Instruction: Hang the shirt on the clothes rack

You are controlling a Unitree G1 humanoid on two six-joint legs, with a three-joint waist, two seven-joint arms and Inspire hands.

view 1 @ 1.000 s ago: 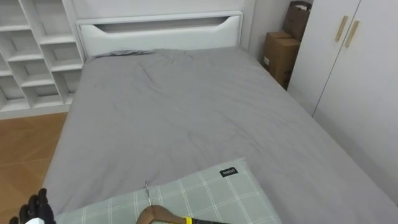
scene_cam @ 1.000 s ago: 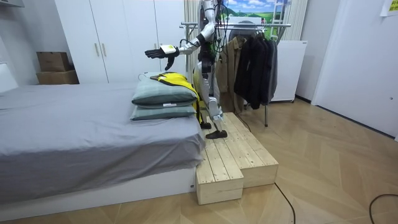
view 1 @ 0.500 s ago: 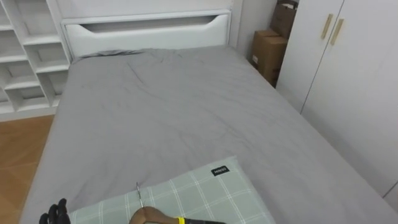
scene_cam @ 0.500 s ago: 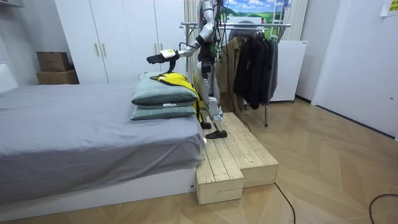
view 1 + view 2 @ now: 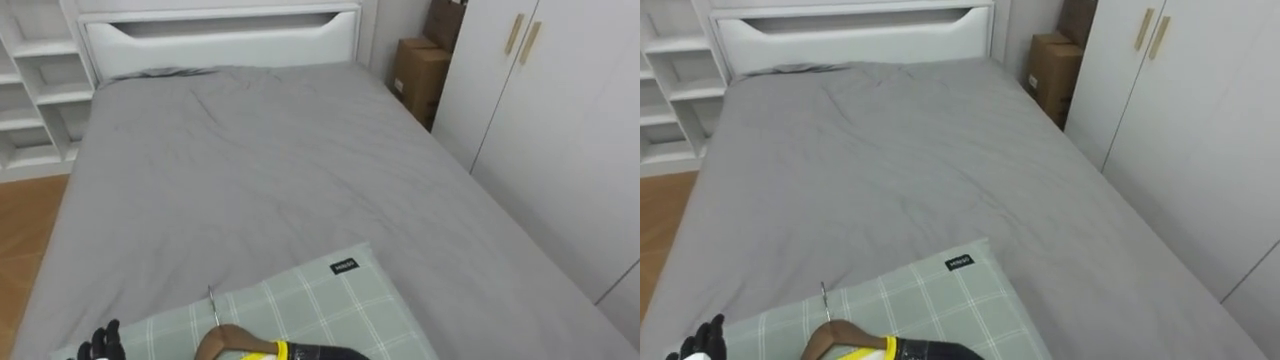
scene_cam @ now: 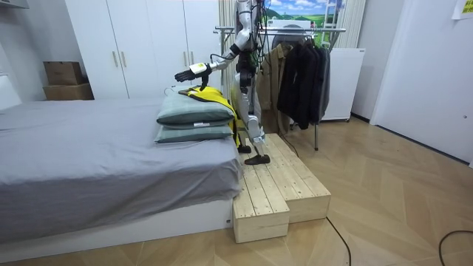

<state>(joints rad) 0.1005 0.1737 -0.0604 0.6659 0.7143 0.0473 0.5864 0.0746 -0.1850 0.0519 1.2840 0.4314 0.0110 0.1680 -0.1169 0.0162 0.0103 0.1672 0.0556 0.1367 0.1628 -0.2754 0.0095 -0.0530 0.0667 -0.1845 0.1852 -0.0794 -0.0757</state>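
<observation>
A grey-sheeted bed (image 5: 260,170) runs up to a white headboard (image 5: 220,40), with white shelving (image 5: 30,90) on its left, and cardboard boxes (image 5: 418,75) and a white wardrobe (image 5: 560,120) on its right. A checked pillow (image 5: 310,310) lies at the near end. A wooden platform (image 6: 284,188) adjoins the bed.

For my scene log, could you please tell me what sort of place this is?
A bedroom, most likely: a bed with a grey sheet, white wardrobe doors beside it, and a rack of hung clothes.
</observation>
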